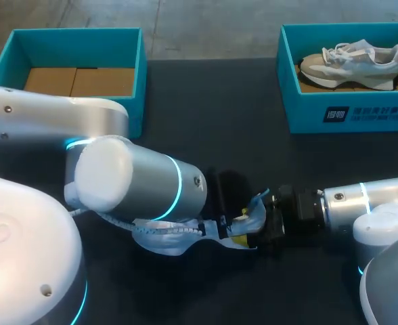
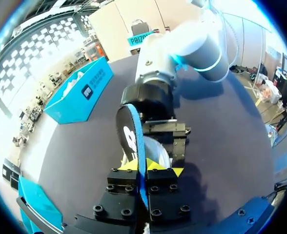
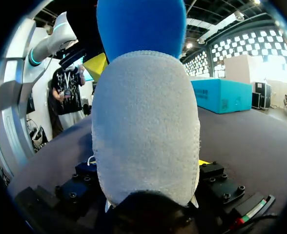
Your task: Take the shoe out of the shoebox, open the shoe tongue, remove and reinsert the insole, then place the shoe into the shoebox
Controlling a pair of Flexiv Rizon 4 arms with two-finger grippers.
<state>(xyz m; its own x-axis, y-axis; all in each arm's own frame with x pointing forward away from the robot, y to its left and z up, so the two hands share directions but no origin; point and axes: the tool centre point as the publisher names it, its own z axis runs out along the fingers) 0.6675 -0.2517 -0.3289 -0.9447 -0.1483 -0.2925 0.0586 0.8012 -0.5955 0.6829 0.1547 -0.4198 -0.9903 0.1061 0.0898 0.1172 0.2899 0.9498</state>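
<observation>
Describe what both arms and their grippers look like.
Left arm and right arm: thick silver-white cylinders with rounded caps, glowing cyan rings at the joints. Left gripper and right gripper: black, blocky, studded with bolt heads; the left's tips are bright yellow.

Left arm (image 1: 131, 179) and right arm (image 1: 361, 203) low over table (image 1: 219, 135) centre, left pincer (image 2: 147, 166) facing right pincer (image 3: 144, 166) closely, left clamped on insole (image 2: 131, 131) edge
</observation>
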